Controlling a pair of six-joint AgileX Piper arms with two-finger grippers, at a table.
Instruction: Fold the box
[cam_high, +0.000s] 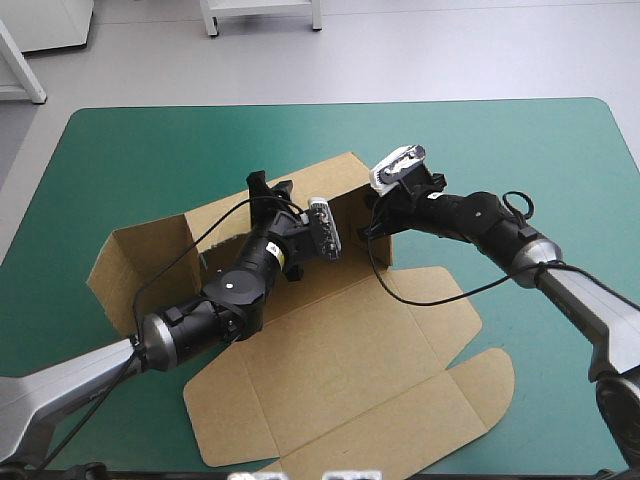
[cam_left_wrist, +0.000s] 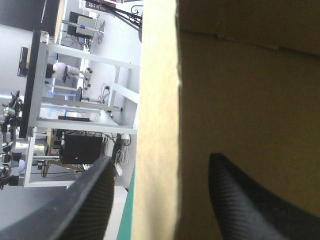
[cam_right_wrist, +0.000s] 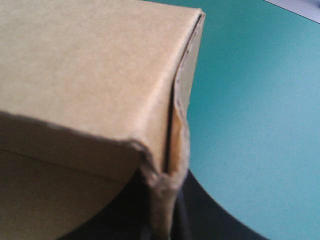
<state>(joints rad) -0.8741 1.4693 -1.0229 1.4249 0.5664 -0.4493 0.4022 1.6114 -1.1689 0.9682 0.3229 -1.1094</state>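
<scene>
The brown box (cam_high: 330, 340) lies mid-table as an open tray, with its back and side walls raised and its lid flat toward the front edge. My left gripper (cam_high: 268, 190) straddles the back wall's top edge (cam_left_wrist: 155, 100). It is open (cam_left_wrist: 160, 200), with one black finger (cam_left_wrist: 90, 205) outside the wall and the other inside. My right gripper (cam_high: 372, 228) is at the box's right rear corner. It is shut (cam_right_wrist: 165, 220) on the crumpled end of the side wall (cam_right_wrist: 90, 65), where two layers of board meet.
The teal-green cover (cam_high: 520, 150) shows all round the box, widest at the far right (cam_right_wrist: 250, 100). The lid's flaps (cam_high: 480, 390) reach close to the table's front edge. Only the left arm crosses over the box's floor.
</scene>
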